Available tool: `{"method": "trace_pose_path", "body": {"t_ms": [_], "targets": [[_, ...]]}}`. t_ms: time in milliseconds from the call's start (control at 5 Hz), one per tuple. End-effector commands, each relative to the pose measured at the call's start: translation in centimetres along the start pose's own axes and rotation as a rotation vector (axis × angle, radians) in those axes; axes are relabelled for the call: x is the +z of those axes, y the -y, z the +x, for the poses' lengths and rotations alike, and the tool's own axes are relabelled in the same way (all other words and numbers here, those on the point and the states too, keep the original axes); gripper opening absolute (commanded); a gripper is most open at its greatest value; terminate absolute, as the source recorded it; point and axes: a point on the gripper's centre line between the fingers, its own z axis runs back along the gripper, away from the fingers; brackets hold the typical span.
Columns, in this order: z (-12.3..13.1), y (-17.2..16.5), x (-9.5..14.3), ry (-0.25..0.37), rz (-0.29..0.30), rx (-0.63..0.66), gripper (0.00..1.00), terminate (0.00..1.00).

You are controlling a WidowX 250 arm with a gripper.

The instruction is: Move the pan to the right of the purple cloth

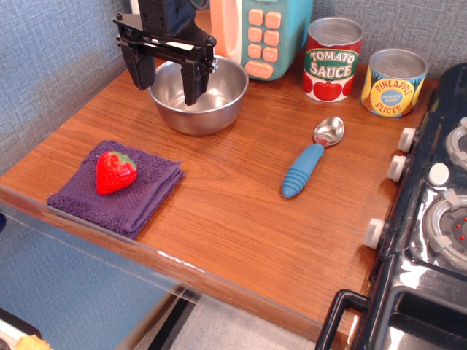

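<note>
**A:** Where is the pincer?

**B:** At the back left of the wooden surface, above the pan's left half. Its two black fingers are spread wide and grip nothing. The right one hangs in front of the pan's hollow, the left one stands past the left rim.

**A:** And the pan itself?

**B:** It sits upright on the surface, just in front of a teal toy microwave with pink buttons. Whether the fingers touch the rim, I cannot tell.

**A:** The purple cloth?

**B:** Folded near the front left edge, well apart from the pan, with a red strawberry lying on it.

**A:** What else?

**B:** A spoon with a blue handle lies right of centre. Behind it stand a tomato sauce can and a pineapple slices can. A black toy stove borders the right side.
</note>
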Motion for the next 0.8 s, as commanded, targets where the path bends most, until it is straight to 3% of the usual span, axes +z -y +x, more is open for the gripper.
{"method": "trace_pose_path", "body": {"t_ms": [0, 600], "targets": [[0.0, 0.0, 0.0, 0.0, 0.0, 0.0, 1.0, 0.0], [4.7, 3.6, -1.4, -0.004, -0.058, -0.045, 1.0, 0.0]]}}
